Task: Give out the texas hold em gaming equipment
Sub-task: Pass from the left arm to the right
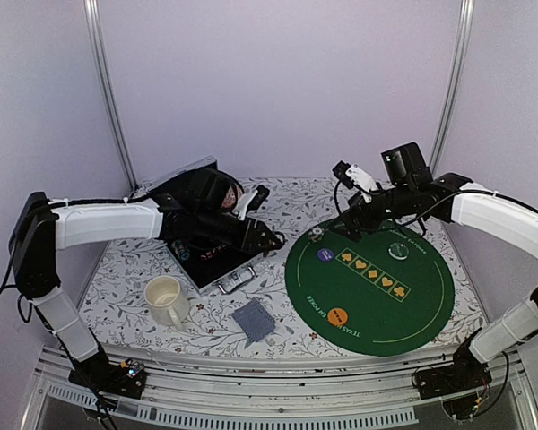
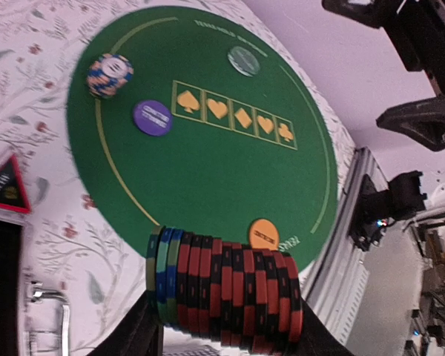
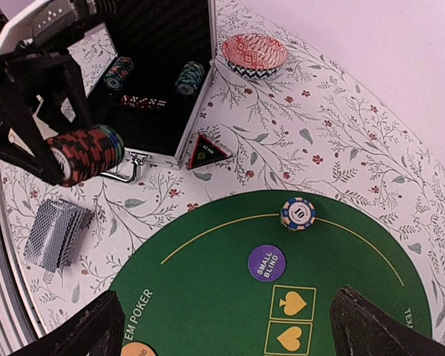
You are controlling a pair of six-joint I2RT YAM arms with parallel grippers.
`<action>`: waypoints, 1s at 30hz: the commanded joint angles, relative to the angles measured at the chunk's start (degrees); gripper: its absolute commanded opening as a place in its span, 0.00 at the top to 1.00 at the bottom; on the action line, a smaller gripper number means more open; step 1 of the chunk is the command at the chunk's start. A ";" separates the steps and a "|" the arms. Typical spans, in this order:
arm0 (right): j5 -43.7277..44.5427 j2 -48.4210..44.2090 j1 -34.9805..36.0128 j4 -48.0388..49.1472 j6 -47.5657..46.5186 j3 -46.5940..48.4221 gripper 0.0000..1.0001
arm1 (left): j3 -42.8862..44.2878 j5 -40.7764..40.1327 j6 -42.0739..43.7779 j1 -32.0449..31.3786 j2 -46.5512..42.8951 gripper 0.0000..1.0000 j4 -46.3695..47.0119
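My left gripper [image 2: 222,326] is shut on a sideways stack of red-black poker chips [image 2: 230,289] with a few blue and green ones at one end. It hangs over the tablecloth by the black case [image 1: 211,260], left of the green poker mat [image 1: 377,296]. From the right wrist, that stack [image 3: 85,152] shows above the grey-blue card deck [image 3: 55,233]. My right gripper [image 3: 230,334] is open over the mat, holding nothing. On the mat lie a blue-white chip stack [image 3: 298,213], a purple disc [image 3: 267,262], an orange disc [image 1: 337,315] and a clear disc [image 1: 398,250]. The black-red triangle marker [image 3: 208,150] lies beside the case.
The open case holds more chip stacks [image 3: 189,78]. A cream mug [image 1: 166,300] stands front left, with the card deck [image 1: 253,319] to its right. A pink striped bowl [image 3: 254,53] sits behind the case. Metal rails run along the table's front edge.
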 commanded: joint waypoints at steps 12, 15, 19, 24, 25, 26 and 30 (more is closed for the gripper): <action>4.54 -11.11 14.20 -0.12 -26.18 -13.19 0.01 | -11.87 15.56 -37.52 -8.05 12.49 1.00 47.55; 4.76 -8.28 15.50 0.85 -28.27 -13.89 0.01 | -11.51 15.55 -39.73 -9.02 14.82 1.00 50.83; 4.80 -3.56 16.55 3.62 -30.82 -14.76 0.01 | -11.07 14.77 -42.95 -9.78 19.92 1.00 53.22; 2.73 0.81 16.52 6.10 -32.63 -15.15 0.00 | -12.48 11.03 -46.40 -10.17 23.60 1.00 54.33; 2.19 1.50 16.56 6.36 -32.41 -15.17 0.01 | -12.78 10.62 -47.31 -10.21 24.45 1.00 55.17; 1.77 2.43 16.51 6.79 -32.26 -15.26 0.01 | -12.81 10.75 -48.23 -10.17 25.45 1.00 56.19; 1.24 5.11 16.56 9.20 -32.51 -16.75 0.02 | -12.56 10.90 -51.16 -10.72 28.47 1.00 58.57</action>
